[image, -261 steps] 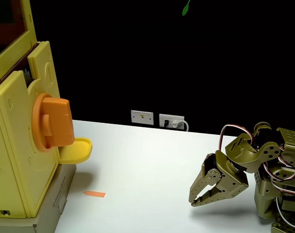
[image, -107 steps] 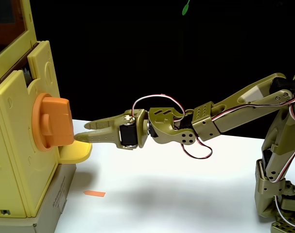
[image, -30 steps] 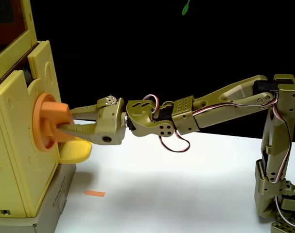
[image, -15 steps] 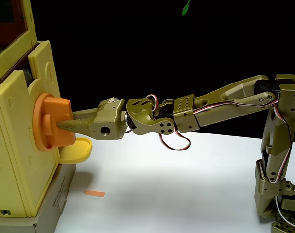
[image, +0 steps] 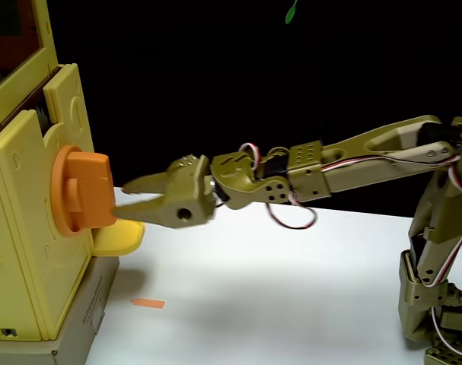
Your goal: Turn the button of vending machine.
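Fixed view: vending machine (image: 21, 228), boxy pale-yellow plastic, at 9 o'clock. My arm (image: 368, 156) stretched level from the base at 4 o'clock toward it. My claw (image: 122, 199) slightly parted, grasping nothing, tips just short of the button (image: 90, 190), a blocky orange knob. Rounded yellow tray (image: 118, 238) beneath.

A lab-like room — white table (image: 291, 289), black backdrop, wall sockets (image: 246, 186) — set up for an arm (image: 368, 156).

Smooth, slightly glossy plastic: orange button (image: 84, 192), pale-yellow machine (image: 29, 228); matt olive gripper (image: 124, 199); matt white table (image: 291, 289).
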### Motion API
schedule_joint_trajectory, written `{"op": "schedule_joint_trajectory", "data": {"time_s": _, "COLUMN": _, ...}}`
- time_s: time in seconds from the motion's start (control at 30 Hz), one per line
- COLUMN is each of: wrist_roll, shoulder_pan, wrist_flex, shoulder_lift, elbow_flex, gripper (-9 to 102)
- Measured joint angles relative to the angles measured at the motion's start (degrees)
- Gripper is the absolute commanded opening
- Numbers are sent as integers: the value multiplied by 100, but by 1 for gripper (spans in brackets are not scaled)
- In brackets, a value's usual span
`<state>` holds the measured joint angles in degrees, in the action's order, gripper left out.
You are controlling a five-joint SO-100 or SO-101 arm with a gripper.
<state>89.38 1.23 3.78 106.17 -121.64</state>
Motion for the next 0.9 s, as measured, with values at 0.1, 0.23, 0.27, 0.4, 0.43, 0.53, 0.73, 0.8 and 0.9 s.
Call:
{"op": "schedule_joint_trajectory", "data": {"time_s": 0.1, "wrist_roll": -905, "shoulder_pan": -9, "wrist_flex": -141, "shoulder_lift": 606, "elbow_flex": -554, "gripper": 16}}
{"op": "schedule_joint_trajectory", "data": {"time_s": 0.23, "wrist_roll": -3085, "shoulder_pan": -88, "wrist_flex": -343, "shoulder_lift": 1503, "elbow_flex": -1310, "gripper": 25}}
{"op": "schedule_joint_trajectory", "data": {"time_s": 0.27, "wrist_roll": -3753, "shoulder_pan": -105, "wrist_flex": -396, "shoulder_lift": 1714, "elbow_flex": -1459, "gripper": 29}}
{"op": "schedule_joint_trajectory", "data": {"time_s": 0.4, "wrist_roll": -6899, "shoulder_pan": -105, "wrist_flex": -527, "shoulder_lift": 2373, "elbow_flex": -1696, "gripper": 42}}
{"op": "schedule_joint_trajectory", "data": {"time_s": 0.43, "wrist_roll": -7778, "shoulder_pan": -97, "wrist_flex": -545, "shoulder_lift": 2479, "elbow_flex": -1705, "gripper": 43}}
{"op": "schedule_joint_trajectory", "data": {"time_s": 0.53, "wrist_roll": -10441, "shoulder_pan": -35, "wrist_flex": -360, "shoulder_lift": 2531, "elbow_flex": -1714, "gripper": 44}}
{"op": "schedule_joint_trajectory", "data": {"time_s": 0.73, "wrist_roll": -14713, "shoulder_pan": 44, "wrist_flex": 800, "shoulder_lift": 1688, "elbow_flex": -1714, "gripper": 44}}
{"op": "schedule_joint_trajectory", "data": {"time_s": 0.8, "wrist_roll": -15583, "shoulder_pan": 44, "wrist_flex": 1107, "shoulder_lift": 1336, "elbow_flex": -1714, "gripper": 44}}
{"op": "schedule_joint_trajectory", "data": {"time_s": 0.9, "wrist_roll": -16312, "shoulder_pan": -9, "wrist_flex": 1564, "shoulder_lift": 791, "elbow_flex": -1600, "gripper": 44}}
